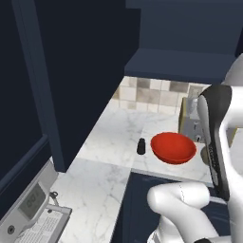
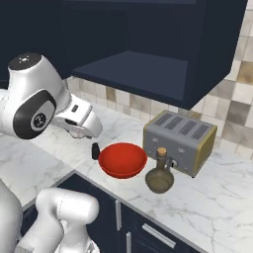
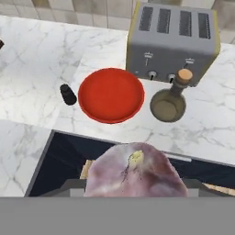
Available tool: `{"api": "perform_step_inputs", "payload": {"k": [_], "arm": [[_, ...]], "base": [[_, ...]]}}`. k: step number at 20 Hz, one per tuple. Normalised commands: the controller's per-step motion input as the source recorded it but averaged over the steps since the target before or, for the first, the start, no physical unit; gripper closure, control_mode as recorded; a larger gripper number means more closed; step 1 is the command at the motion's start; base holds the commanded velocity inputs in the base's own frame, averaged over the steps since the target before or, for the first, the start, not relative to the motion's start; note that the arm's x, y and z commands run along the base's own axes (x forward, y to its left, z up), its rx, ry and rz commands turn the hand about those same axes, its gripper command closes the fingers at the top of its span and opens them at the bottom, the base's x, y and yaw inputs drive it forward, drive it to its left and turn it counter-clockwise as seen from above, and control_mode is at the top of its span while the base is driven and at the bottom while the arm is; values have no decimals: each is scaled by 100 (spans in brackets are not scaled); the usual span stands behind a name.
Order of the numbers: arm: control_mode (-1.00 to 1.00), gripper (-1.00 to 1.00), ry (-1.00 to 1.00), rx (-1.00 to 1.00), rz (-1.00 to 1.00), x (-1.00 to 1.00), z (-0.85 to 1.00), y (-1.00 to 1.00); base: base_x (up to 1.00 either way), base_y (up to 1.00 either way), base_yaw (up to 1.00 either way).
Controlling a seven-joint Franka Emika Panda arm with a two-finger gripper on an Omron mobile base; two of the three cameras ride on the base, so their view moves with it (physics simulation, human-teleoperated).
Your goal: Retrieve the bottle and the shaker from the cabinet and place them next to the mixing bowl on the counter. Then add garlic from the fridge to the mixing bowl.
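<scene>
Nearest the hand camera, the garlic (image 3: 136,175) sat large at the bottom of the hand view, a pale mauve-white bulb with a yellowish tip, held at the gripper (image 3: 136,186). The finger tips were hidden behind the bulb, so whether the jaws were clenched on it could not be told for certain. The bulb hung on the near side of the mixing bowl (image 3: 111,95), over the dark edge below the desk (image 3: 36,96).

The mixing bowl stood on the white marble desk, close to its front edge. The shaker (image 3: 68,94) stood just beside the bowl on its left, upright and apart from the rim. The bottle (image 3: 170,102) stood just beside the bowl on its right, cork uppermost. Behind the bowl and bottle stood a grey four-slot toaster (image 3: 173,42), against the tiled wall (image 3: 69,11).

Above and beyond the bowl, in the right base view, the cabinet (image 2: 148,44) hung over the desk with its dark recess open.
</scene>
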Motion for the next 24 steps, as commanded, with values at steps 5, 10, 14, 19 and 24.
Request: {"api": "perform_step_inputs", "payload": {"k": [5,10,14,19,24], "arm": [[-100,100,6,1,5,46,-17,-15],[-100,100,-9,0,0,46,-85,3],[-100,100,-5,0,0,57,-82,0],[-100,100,0,-1,0,86,-63,0],[-100,100,6,0,0,49,-58,0]], "base": [[0,0,0],[0,0,0],[0,0,0],[0,0,0],[0,0,0]]}}
